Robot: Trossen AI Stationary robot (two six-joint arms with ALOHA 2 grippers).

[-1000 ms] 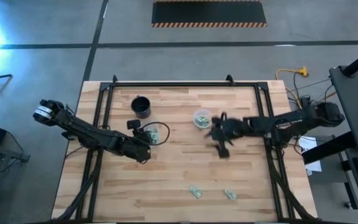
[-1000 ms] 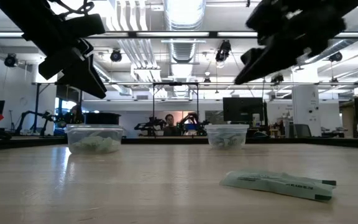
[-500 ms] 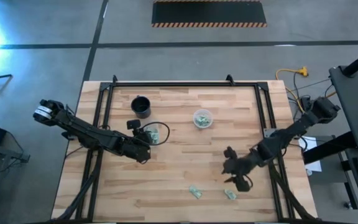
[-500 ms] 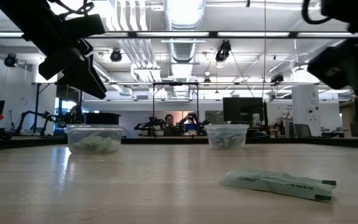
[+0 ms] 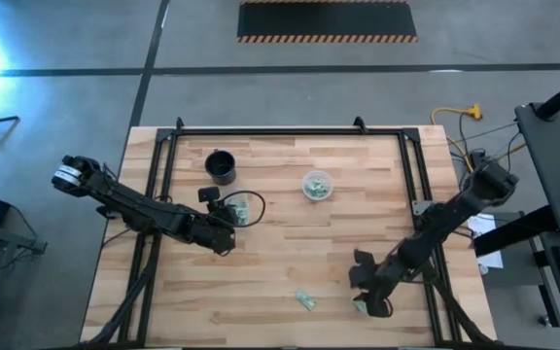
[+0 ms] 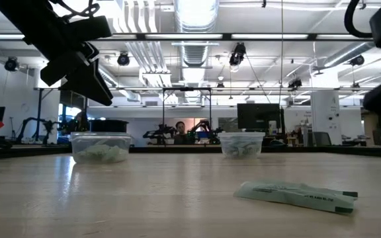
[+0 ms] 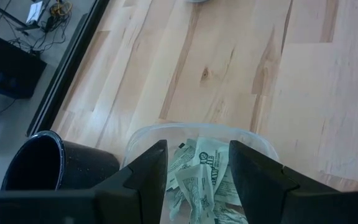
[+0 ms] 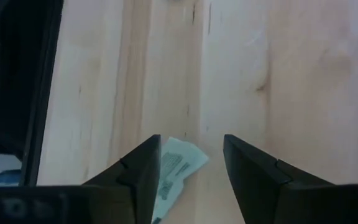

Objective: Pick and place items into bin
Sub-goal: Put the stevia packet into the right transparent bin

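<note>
Two pale green-and-white packets lie flat on the wooden table near its front edge: one point(image 5: 305, 299) in the open, one point(image 5: 359, 307) partly under my right gripper point(image 5: 367, 292). My right gripper is open and hovers just above that packet point(image 8: 178, 167), which shows by one finger in the right wrist view. My left gripper point(image 5: 227, 222) is open and empty above a clear bin point(image 5: 245, 208) holding several packets point(image 7: 199, 177). A second clear bin point(image 5: 316, 185) with packets stands at the middle far side. One packet point(image 6: 296, 195) shows in the low view.
A black cup point(image 5: 221, 166) stands at the far left, close to the left bin; it also shows in the left wrist view point(image 7: 36, 171). A black frame runs along the table's edges point(image 5: 261, 130). Bare wood lies between the bins and the front packets.
My right gripper has swung from beside the middle bin toward the table's near edge and come down over the right-hand packet at the front. Its fingers stay open. My left arm has kept still.
</note>
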